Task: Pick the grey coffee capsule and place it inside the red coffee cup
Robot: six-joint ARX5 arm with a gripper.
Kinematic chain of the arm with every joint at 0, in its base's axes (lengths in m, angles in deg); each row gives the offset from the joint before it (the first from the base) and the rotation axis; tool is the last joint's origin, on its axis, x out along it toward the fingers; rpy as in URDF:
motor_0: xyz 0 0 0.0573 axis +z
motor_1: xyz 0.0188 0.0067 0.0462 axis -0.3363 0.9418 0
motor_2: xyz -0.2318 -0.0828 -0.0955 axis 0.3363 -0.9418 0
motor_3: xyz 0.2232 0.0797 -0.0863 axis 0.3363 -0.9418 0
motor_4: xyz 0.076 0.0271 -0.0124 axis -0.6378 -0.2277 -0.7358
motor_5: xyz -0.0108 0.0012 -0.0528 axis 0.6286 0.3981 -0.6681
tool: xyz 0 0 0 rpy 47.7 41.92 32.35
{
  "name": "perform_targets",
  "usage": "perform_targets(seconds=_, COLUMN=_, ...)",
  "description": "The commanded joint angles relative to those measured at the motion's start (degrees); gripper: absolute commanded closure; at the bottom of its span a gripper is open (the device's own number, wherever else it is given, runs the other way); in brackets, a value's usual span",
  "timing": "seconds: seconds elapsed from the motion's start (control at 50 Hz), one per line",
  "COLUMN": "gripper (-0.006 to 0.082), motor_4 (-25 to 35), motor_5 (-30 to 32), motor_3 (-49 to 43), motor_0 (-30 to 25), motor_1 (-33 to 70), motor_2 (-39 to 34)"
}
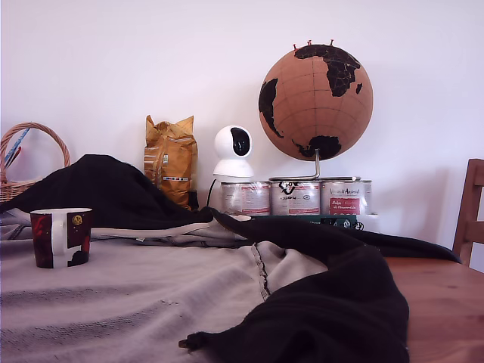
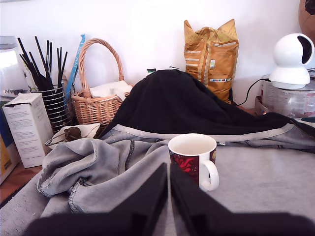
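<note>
Grey capsule is not visible anywhere; the red cup (image 2: 192,160) sits just beyond the clenched, empty-looking claw (image 2: 170,196) on the cloth-covered desk (image 1: 439,295)

From my exterior view, right of centre, three tins (image 1: 295,197) carry red-and-white labels, but I cannot read the print. The yellow bag (image 1: 171,159) and the white box (image 2: 28,127) show print too small to read.

The red coffee cup (image 1: 61,237) stands on the cloth-covered table (image 1: 136,302). Behind it, toward the exterior view's right, sit a paper bag (image 1: 171,159), a camera (image 1: 233,153), three tins (image 1: 296,197) and a globe (image 1: 315,102). A basket (image 1: 23,162) lies behind the cup, at the exterior view's left.
</note>
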Motion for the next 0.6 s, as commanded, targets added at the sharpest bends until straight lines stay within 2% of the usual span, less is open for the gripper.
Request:
perform_targets(seconds=0.0, gripper=0.0790, motor_4=7.08, motor_5=-1.51, motor_3=-7.19, motor_0=0.57, motor_1=-0.81, motor_2=-0.85)
perform_targets(seconds=0.58, gripper=0.0790, motor_4=5.64, motor_5=-1.99, motor_3=-0.68, motor_0=0.59, motor_1=0.52, motor_2=-2.71)
